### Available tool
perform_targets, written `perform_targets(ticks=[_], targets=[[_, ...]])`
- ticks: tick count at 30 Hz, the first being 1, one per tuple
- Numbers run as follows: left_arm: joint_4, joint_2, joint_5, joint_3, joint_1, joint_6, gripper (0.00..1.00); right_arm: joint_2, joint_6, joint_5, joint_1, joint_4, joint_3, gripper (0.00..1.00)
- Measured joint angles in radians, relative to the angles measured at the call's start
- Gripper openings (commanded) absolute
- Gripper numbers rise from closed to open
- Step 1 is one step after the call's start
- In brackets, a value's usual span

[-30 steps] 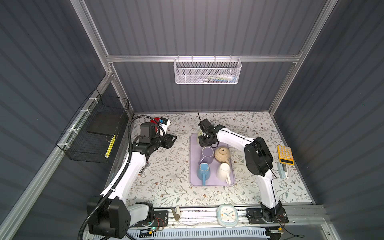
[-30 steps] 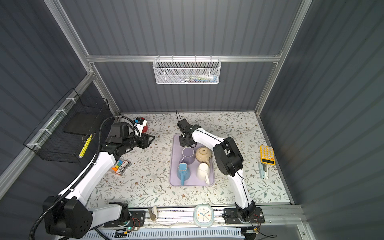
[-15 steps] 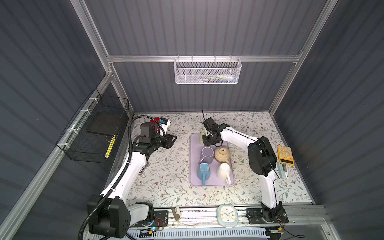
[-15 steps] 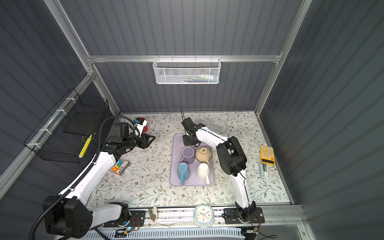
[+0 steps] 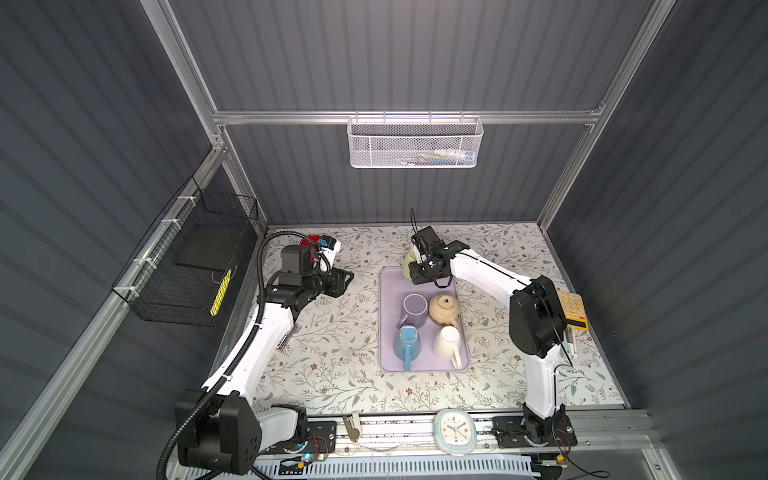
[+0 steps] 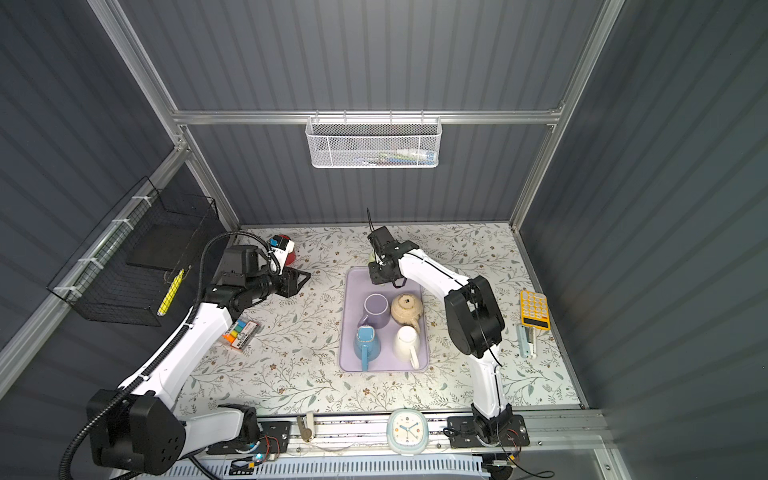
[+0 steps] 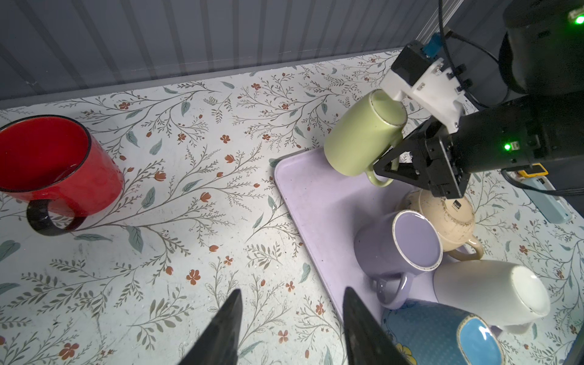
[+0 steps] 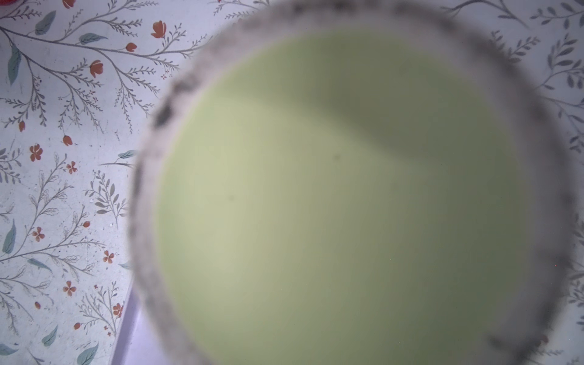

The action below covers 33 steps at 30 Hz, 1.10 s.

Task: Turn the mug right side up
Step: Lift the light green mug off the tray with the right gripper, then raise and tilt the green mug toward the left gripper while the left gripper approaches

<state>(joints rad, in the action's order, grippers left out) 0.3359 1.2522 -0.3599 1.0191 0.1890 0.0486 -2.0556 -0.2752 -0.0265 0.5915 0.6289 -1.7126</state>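
Note:
My right gripper [image 5: 424,271] is shut on the handle of a light green mug [image 5: 409,260] and holds it in the air over the far end of the lilac tray [image 5: 382,328]. In the left wrist view the green mug [image 7: 363,132] is tilted, base up toward the wrist and mouth angled down, with the right gripper [image 7: 384,173] pinching its handle. The mug's blurred base [image 8: 331,205] fills the right wrist view and hides the jaws there. My left gripper [image 7: 292,294] is open and empty, hovering over the floral table left of the tray [image 7: 316,202].
On the tray stand a purple mug [image 5: 414,309], a beige mug [image 5: 444,309], a blue mug [image 5: 407,343] and a white mug [image 5: 446,343]. A red mug [image 7: 53,164] stands upright at the back left. A yellow calculator [image 5: 573,309] lies at the right edge.
My right gripper has shifted slightly right with the green mug, which now shows tilted beside it at the tray's far end. The left arm has not moved.

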Motion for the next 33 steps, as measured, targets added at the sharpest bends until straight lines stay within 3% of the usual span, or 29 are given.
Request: perform_targets(ticks=[14,22,33], targets=[[-0.025,0.014,-0.002,0.0,0.0,-0.023,0.51,0.106,0.04,0.0,-0.003,0.016,0.0,0.04],[-0.13,0.045,-0.057,-0.009,0.002,-0.151,0.51,0.208,0.065,0.014,-0.016,0.005,0.043,0.04],[-0.356,0.125,-0.201,-0.048,0.056,-0.325,0.51,0.381,0.083,0.109,-0.042,-0.103,0.232,0.05]])
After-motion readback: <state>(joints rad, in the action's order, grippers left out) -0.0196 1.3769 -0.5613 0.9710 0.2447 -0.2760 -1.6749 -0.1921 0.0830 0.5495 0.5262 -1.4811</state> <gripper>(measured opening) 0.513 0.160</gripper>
